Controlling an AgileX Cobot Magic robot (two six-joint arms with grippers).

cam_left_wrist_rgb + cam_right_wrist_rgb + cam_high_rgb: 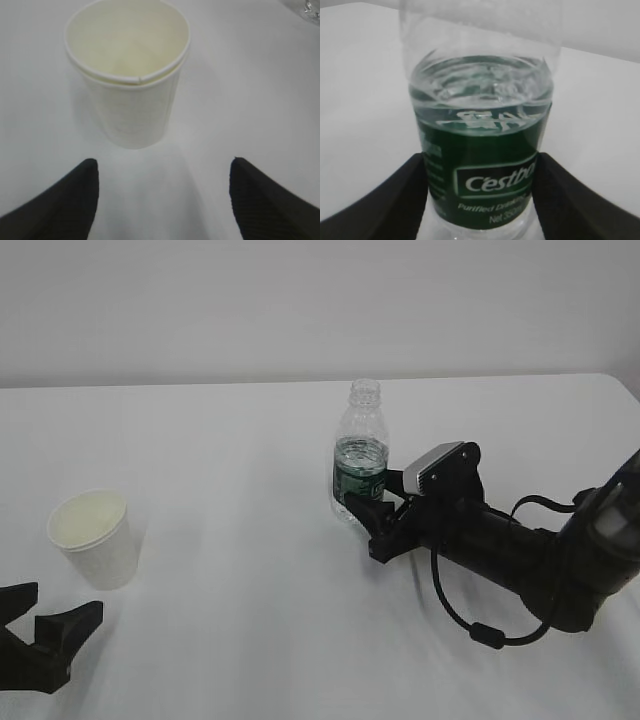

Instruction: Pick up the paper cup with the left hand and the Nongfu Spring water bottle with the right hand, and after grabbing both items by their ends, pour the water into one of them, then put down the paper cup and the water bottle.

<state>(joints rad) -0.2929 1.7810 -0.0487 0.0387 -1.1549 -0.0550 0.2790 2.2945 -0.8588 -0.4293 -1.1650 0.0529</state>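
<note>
The water bottle (480,150) wears a dark green label (480,180) reading "C'estbon", "Purified Drinking" and "Net 350".

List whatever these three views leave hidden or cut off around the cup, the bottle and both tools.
- Exterior view: the black left tool is cut by the bottom edge.
- Right wrist view: the clear ribbed plastic bottle loses neck and base to the frame.
- Left wrist view: the white tapered paper cup hides the table behind it.

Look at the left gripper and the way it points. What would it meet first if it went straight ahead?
Most likely the paper cup. The left gripper stands open with the cup upright straight ahead, left of the middle between its fingers and still clear of them. How far off it is cannot be told.
</note>
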